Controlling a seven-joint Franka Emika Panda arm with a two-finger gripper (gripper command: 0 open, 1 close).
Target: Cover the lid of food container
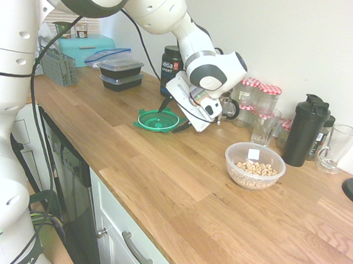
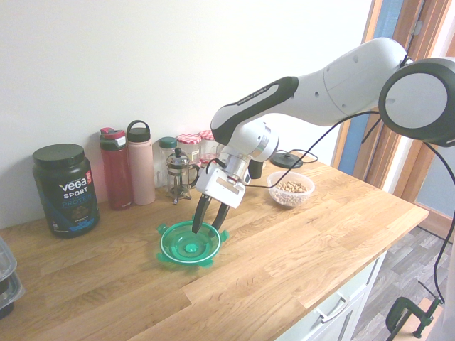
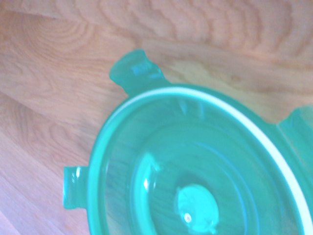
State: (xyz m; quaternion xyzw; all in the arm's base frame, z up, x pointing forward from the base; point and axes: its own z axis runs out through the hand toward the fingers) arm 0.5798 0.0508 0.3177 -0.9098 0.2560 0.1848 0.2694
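Your gripper [image 2: 211, 219] is right down at the green lid [image 2: 190, 244], its two dark fingers spread wide apart at the lid's edge with nothing gripped between them, though you can't tell from here whether either fingertip touches the rim. The lid lies flat on the wooden table [image 1: 165, 186], its snap tabs sticking outward, and your wrist view has it large and close: pale ring around the rim, small round boss in the middle. Over to the other side, well apart from the lid, sits your food container [image 1: 255, 170], a clear round bowl, uncovered, with cereal pieces [image 1: 257, 169] in the bottom and a small white packet [image 1: 253, 154] up against its inner wall. Behind your arm there's the black Vega Sport tub [image 2: 65, 190], and next to it a red bottle [image 2: 116, 170] and a pink bottle [image 2: 141, 165], then the French press [image 2: 178, 176] and jars with red-checked lids [image 1: 268, 98]. Near the bowl you've got a black shaker bottle [image 1: 305, 131] and a glass mug [image 1: 338, 148], and stacked meal-prep boxes [image 1: 120, 73] stand farther along the table, by a turquoise case [image 1: 88, 49].
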